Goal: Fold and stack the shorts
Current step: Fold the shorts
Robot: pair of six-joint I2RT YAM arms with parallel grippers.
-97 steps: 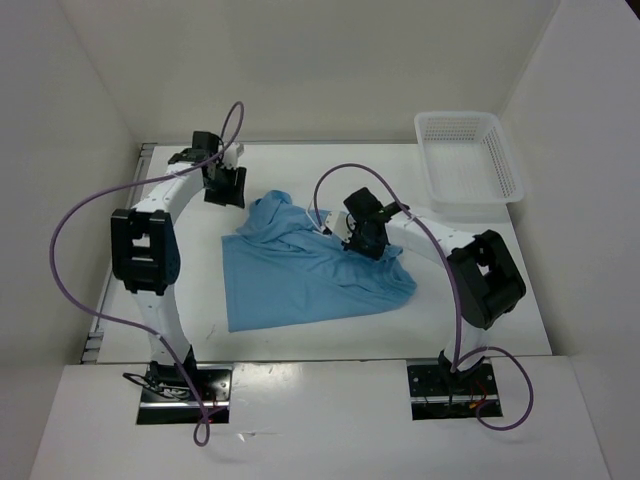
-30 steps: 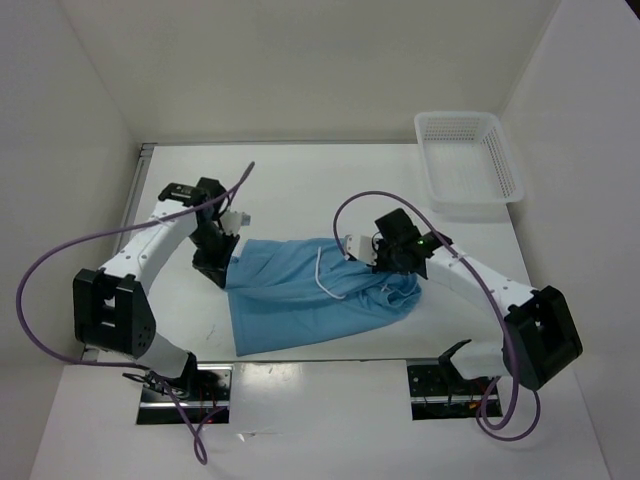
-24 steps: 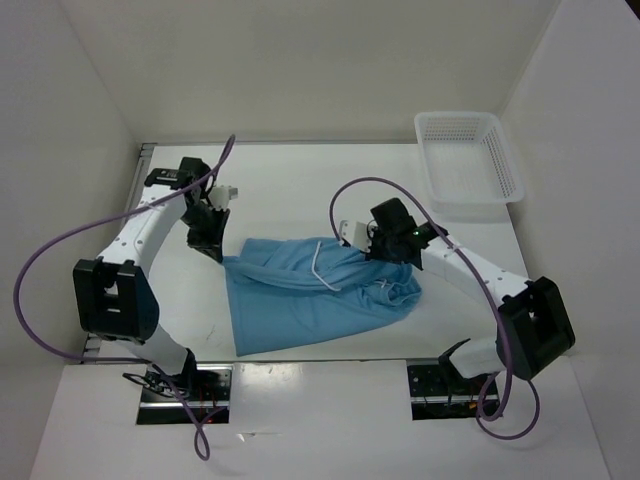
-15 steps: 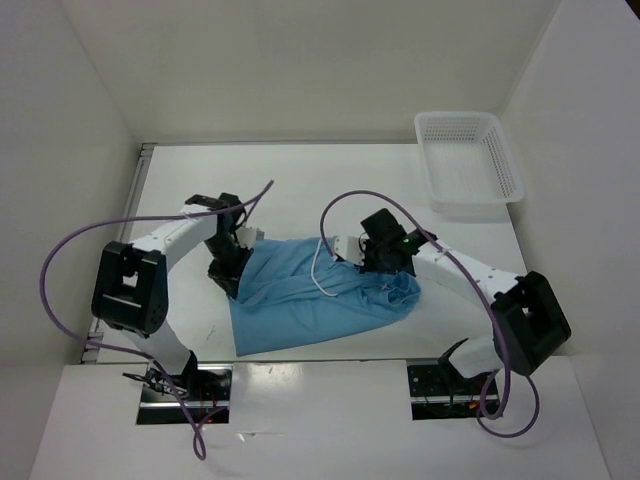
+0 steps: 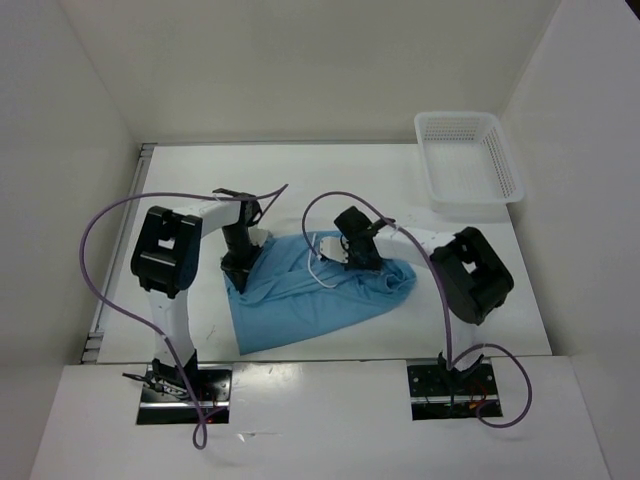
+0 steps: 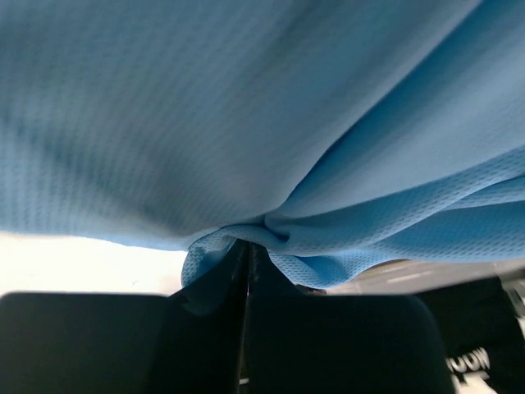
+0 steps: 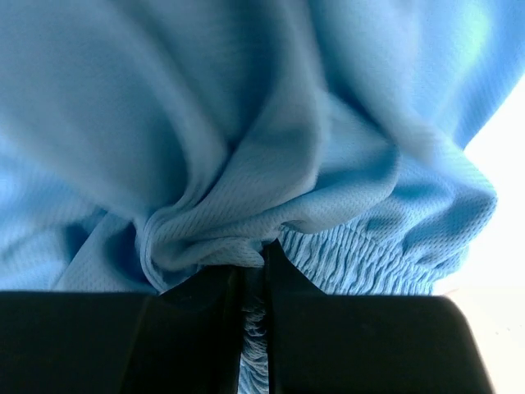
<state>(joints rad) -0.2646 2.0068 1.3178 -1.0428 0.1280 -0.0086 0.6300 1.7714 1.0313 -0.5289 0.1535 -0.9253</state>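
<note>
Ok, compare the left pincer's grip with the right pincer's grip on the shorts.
The left pincer pinches a plain, smooth fold of the shorts; the right pincer bites right beside the gathered elastic waistband. From above, the left pincer sits at the cloth's left edge, the right pincer right of its middle. Both are shut on the fabric.

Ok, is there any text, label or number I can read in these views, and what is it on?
Left wrist view: white lettering on a black part at the lower right, cut off by the frame and too blurred to read.
On the shorts: none showing, no print or tag.
On the basket: none.
Top and right wrist views: nothing legible.
</note>
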